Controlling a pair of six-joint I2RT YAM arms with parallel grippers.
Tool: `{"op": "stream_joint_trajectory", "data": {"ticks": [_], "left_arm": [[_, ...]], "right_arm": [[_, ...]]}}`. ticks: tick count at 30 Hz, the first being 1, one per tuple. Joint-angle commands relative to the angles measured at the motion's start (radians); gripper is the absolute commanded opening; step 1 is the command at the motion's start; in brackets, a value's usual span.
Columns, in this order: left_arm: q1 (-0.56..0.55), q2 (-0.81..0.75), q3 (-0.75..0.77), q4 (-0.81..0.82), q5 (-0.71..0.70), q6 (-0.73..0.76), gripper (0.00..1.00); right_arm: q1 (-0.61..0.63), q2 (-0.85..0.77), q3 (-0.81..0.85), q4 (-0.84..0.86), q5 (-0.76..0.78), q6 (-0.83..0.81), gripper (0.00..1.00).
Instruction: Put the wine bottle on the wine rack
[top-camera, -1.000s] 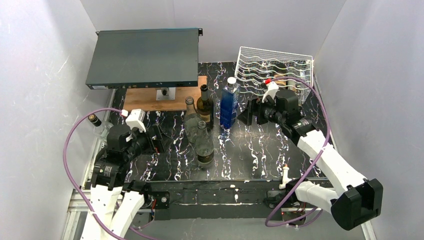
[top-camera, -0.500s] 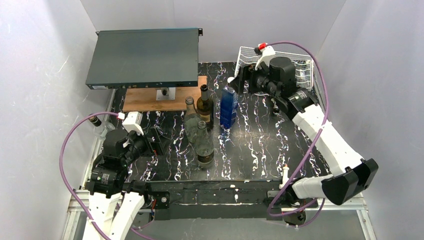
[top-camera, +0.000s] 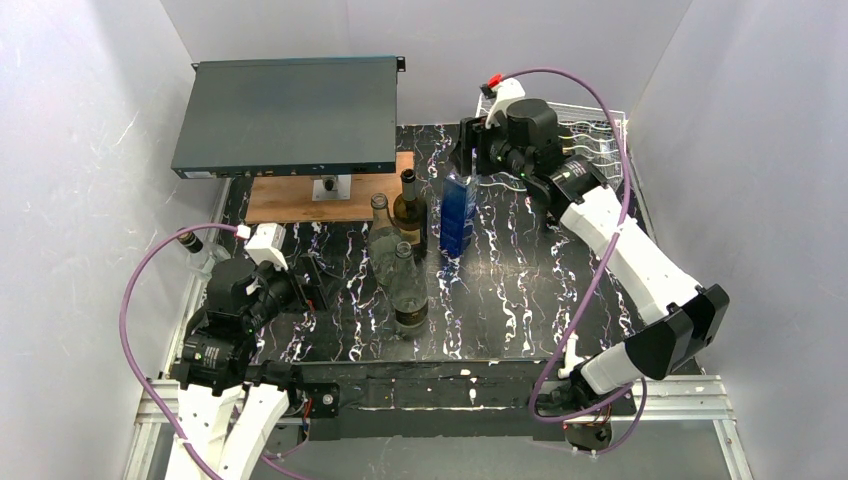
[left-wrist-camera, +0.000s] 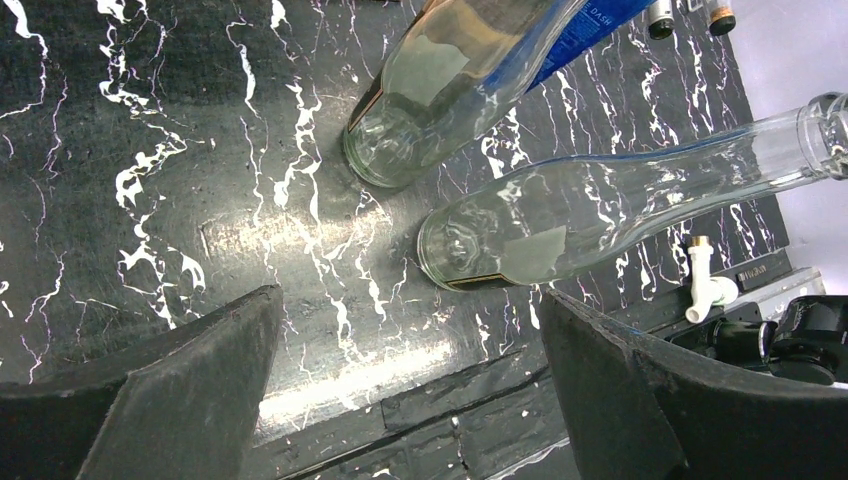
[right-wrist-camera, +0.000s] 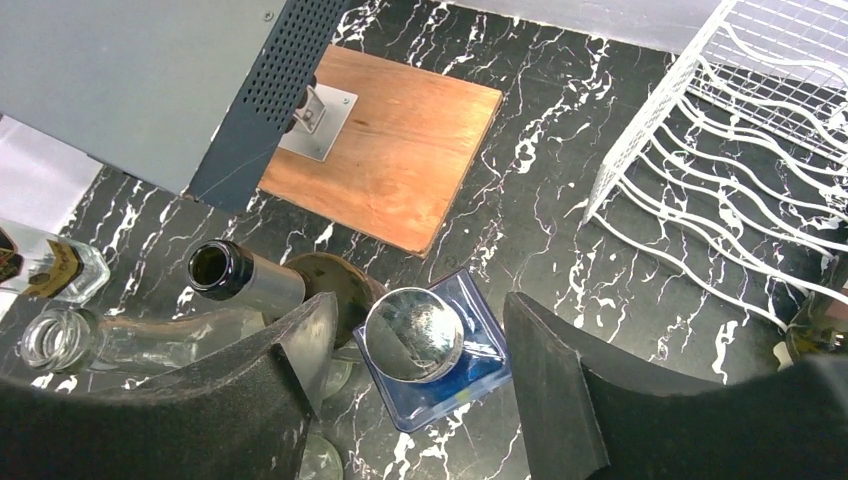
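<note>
From above, the right gripper (top-camera: 468, 150) hovered, jaws apart, over the upright blue bottle (top-camera: 457, 218), with the wine rack (top-camera: 598, 125) at its 3 o'clock. The left gripper (left-wrist-camera: 410, 330) gaped too, farther off. The right wrist showed the cap (right-wrist-camera: 414, 333) between the fingers (right-wrist-camera: 560, 400), rack at 2 o'clock.

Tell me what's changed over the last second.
The right gripper swung from in front of the white wire rack leftward and farther back, now open above the blue square bottle. Nothing was grasped or released. The left gripper drew back slightly; the other bottles stayed put.
</note>
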Motion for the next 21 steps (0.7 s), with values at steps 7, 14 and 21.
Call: {"op": "stream_joint_trajectory", "data": {"ticks": [7,14,21], "left_arm": [[-0.003,-0.003,-0.013,0.014,0.017,0.008,0.99],[-0.003,-0.004,-0.013,0.014,0.021,0.008,0.99],[-0.003,0.0,-0.013,0.014,0.025,0.009,0.99]], "right_arm": [[0.077,0.033,0.052,-0.012,0.139,-0.061,0.58],[0.114,0.062,0.037,-0.012,0.211,-0.107,0.48],[0.124,0.035,-0.038,0.023,0.277,-0.121,0.5]]}}
